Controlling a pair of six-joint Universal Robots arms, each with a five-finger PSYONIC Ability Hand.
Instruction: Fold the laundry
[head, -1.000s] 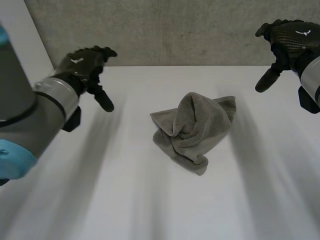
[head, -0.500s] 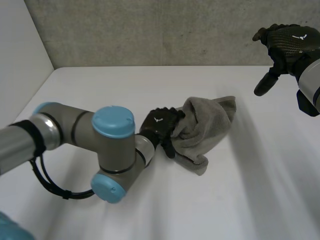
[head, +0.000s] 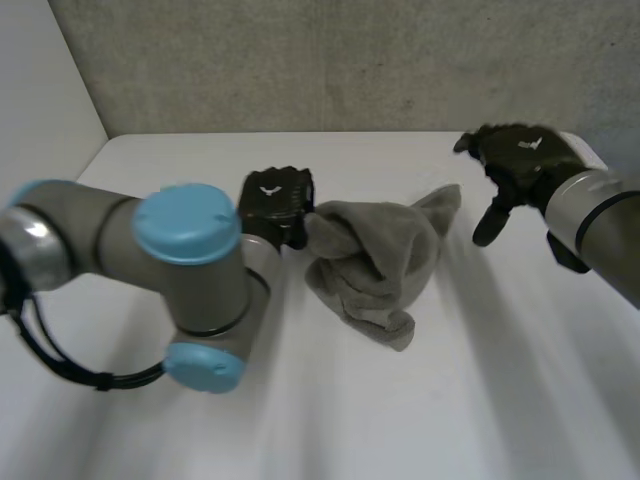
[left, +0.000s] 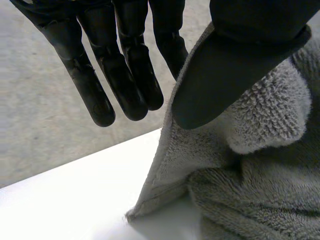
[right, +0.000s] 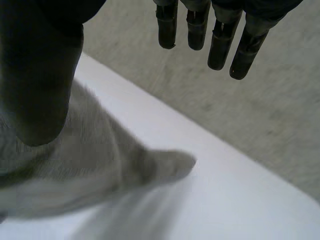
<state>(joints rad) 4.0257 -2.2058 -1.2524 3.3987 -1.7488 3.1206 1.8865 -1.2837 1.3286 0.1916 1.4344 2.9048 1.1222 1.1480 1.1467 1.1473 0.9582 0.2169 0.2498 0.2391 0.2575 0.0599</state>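
- The left hand (head: 275, 198) is closing on the towel's raised edge. Its fingers (left: 125, 75) are straight and stand apart from the thumb (left: 235, 65), and the cloth is between them.
- In the left wrist view the thumb overlaps a raised edge of the towel (head: 375, 265). Whether it presses on the cloth cannot be told.
- In the head view this hand sits at the towel's left side, just beside a bunched fold that rises toward it.
- The left arm (head: 190, 270), with grey joints and a light-blue cap, is bent over the near left part of the table (head: 430, 420).
- The right hand (head: 515, 160) is wide open. Its fingers are straight, the thumb hangs well apart from them, and it holds nothing.
- This hand hovers over the table near the towel's far right corner (head: 447, 195), apart from the cloth. In the right wrist view the same corner sticks up in a pointed fold beneath the hand.
- The towel is grey terry cloth, crumpled in a heap near the middle of the white table. In the left wrist view its hemmed edge rises off the table to the hand.
- A grey concrete wall (head: 350, 60) stands behind the table's far edge.
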